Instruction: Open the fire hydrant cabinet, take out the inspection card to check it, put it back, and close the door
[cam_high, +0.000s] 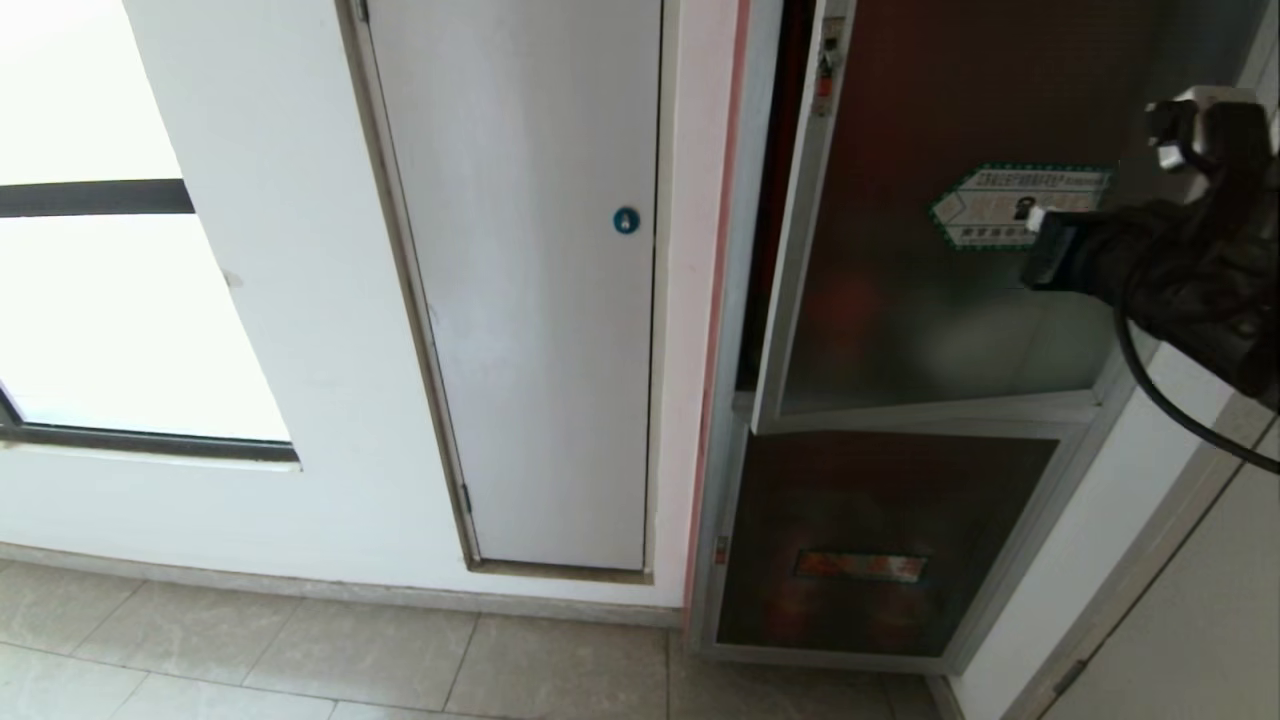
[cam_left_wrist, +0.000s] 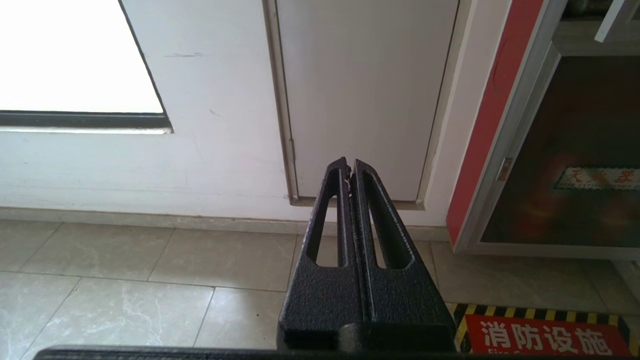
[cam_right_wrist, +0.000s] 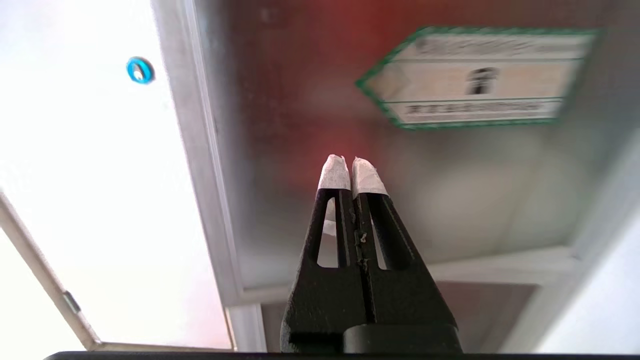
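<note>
So the door (cam_high: 930, 300) of the fire hydrant cabinet (cam_high: 730, 400) sits slightly ajar, its latch edge swung out from the aluminium frame with a narrow dark gap running down that side. A small red latch (cam_high: 826, 85) sits near the top of that free edge. Left of the cabinet there's a red strip, then a plain white door (cam_high: 540, 300) with a round blue lock (cam_high: 626, 220), so not much side room there. Below the door is a smaller dark pane (cam_high: 880, 540), and tiled floor (cam_high: 300, 650) is open in front.

The right gripper (cam_right_wrist: 352, 167) has its white-taped tips pressed together, holding nothing, pointing at the tinted glass below and to the side of the green-bordered sticker (cam_right_wrist: 480, 77), apart from the latch edge. No inspection card visible. The left gripper (cam_left_wrist: 349, 170) hangs low over the floor, fingers closed too.
</note>
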